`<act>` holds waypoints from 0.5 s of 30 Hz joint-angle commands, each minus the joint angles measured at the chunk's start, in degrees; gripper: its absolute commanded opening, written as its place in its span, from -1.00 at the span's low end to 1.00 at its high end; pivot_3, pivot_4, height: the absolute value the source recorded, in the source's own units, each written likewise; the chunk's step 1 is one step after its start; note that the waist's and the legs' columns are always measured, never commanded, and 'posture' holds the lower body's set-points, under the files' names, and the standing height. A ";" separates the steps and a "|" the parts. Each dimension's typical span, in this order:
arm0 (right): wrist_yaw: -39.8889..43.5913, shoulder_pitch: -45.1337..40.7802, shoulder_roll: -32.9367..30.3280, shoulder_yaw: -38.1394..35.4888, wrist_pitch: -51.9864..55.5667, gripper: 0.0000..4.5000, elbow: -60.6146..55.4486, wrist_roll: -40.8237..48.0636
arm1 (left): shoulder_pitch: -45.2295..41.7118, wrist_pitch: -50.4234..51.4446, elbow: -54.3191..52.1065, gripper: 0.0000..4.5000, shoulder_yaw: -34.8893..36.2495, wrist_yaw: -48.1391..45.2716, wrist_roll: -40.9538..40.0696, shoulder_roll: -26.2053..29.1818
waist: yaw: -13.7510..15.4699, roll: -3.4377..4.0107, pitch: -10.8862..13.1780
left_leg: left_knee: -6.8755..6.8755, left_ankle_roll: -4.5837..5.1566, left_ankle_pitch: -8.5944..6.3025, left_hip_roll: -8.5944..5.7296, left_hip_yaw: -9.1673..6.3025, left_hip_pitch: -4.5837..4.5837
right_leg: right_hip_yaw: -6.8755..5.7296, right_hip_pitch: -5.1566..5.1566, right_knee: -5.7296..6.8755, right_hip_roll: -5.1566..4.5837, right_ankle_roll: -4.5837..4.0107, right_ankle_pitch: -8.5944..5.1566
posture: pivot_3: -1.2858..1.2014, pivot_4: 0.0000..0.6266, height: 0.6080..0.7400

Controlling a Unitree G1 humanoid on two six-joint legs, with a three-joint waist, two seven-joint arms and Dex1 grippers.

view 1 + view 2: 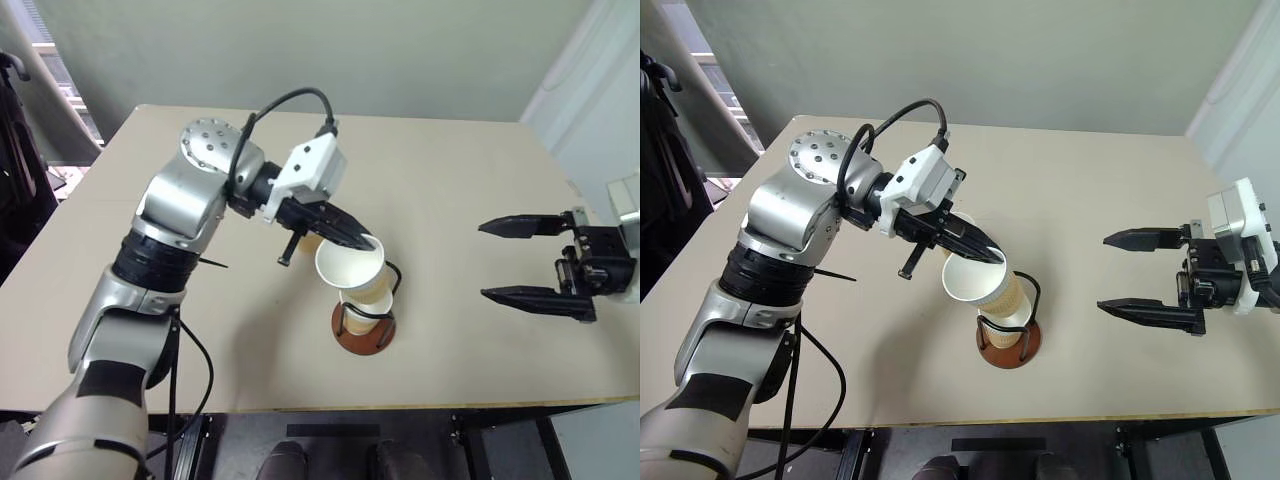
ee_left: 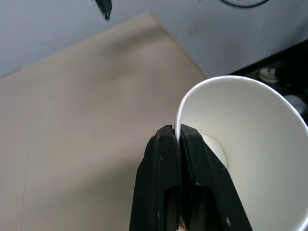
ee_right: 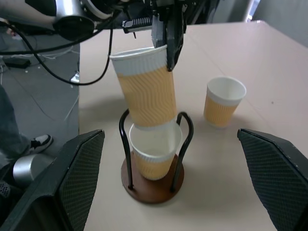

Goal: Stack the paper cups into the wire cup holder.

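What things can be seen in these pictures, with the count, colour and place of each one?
paper cups: three, white inside and pale yellow-tan outside; one sits in the holder, one is held tilted just above it, one stands on the table beyond the holder.
wire cup holder: one, reddish-brown disc base with black wire loops; near the front edge of the table.
table: one, beige top; carries the holder and the standing cup.
shoe: one, white and dark; on the floor beside the table, on a person's foot.
left pincer: one, black; shut on the rim of the tilted cup.
right pincer: one, black; open, empty, right of the holder.
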 commanded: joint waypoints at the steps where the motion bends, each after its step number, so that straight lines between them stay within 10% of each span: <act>1: -1.07 0.02 -0.87 -2.78 -0.21 1.00 -1.77 0.58 | -1.60 -2.84 1.04 -0.97 -0.75 -1.61 2.19 -0.88 | 0.02 0.00 0.00 | 0.01 0.03 0.00 -0.02 0.01 -0.01 | 0.00 0.00 -0.04 -0.04 0.04 0.02 | 0.03 -0.52 1.00; 15: 1.17 4.50 -3.25 -6.36 -0.77 1.00 -2.63 0.28 | 1.48 -6.13 -1.09 -0.80 -4.10 -1.34 6.63 -2.26 | 0.60 0.00 0.00 | 0.08 0.12 0.01 -0.16 0.09 -0.09 | 0.00 0.04 -0.11 -0.12 0.14 0.07 | 0.03 -0.52 1.00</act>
